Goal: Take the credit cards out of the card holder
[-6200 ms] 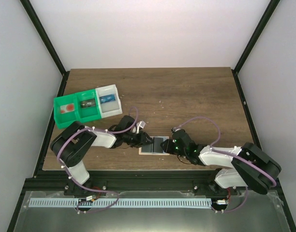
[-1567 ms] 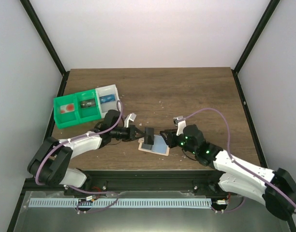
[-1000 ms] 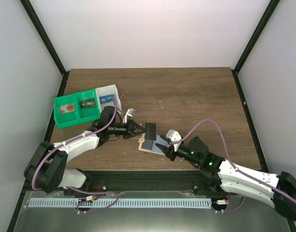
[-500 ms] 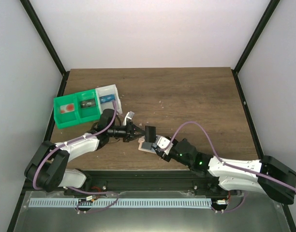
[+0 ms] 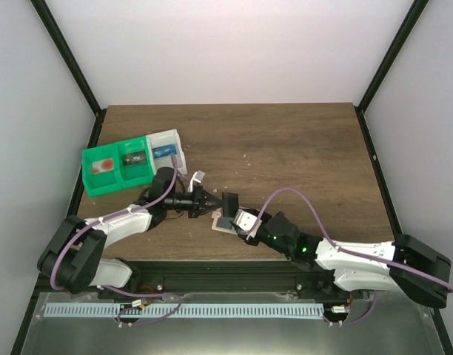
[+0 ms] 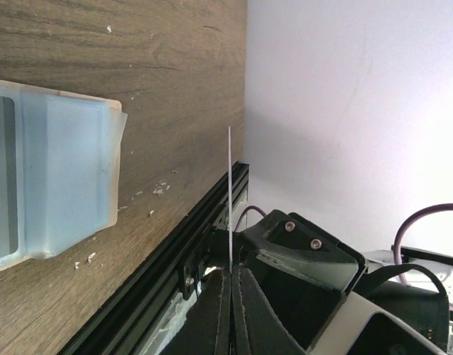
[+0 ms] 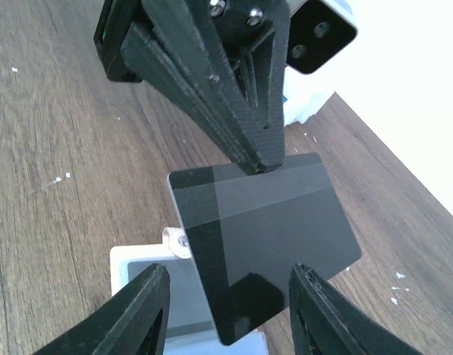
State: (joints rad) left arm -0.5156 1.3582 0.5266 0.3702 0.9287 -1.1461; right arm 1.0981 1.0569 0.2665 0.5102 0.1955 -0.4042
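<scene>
A dark credit card (image 5: 229, 201) is held roughly flat above the table with my left gripper (image 5: 215, 204) shut on its edge. In the left wrist view the card (image 6: 229, 200) is a thin line edge-on, rising from my closed left gripper (image 6: 231, 272). My right gripper (image 7: 230, 314) is open, and its fingers (image 7: 141, 314) flank the free side of the card (image 7: 263, 237) without touching it. The card holder (image 7: 138, 277), tan with a blue panel and a small tab, lies flat on the table under the card. From above, the holder (image 5: 220, 224) is mostly hidden by my right gripper (image 5: 240, 220).
A green bin (image 5: 115, 166) and a white bin (image 5: 166, 151) holding small items stand at the back left of the wooden table (image 5: 300, 155). The holder lies close to the table's near edge and the black frame rail (image 6: 175, 251).
My right gripper has swung left and in, from beside the holder to around the free side of the card. The left gripper keeps the card raised, almost still.
</scene>
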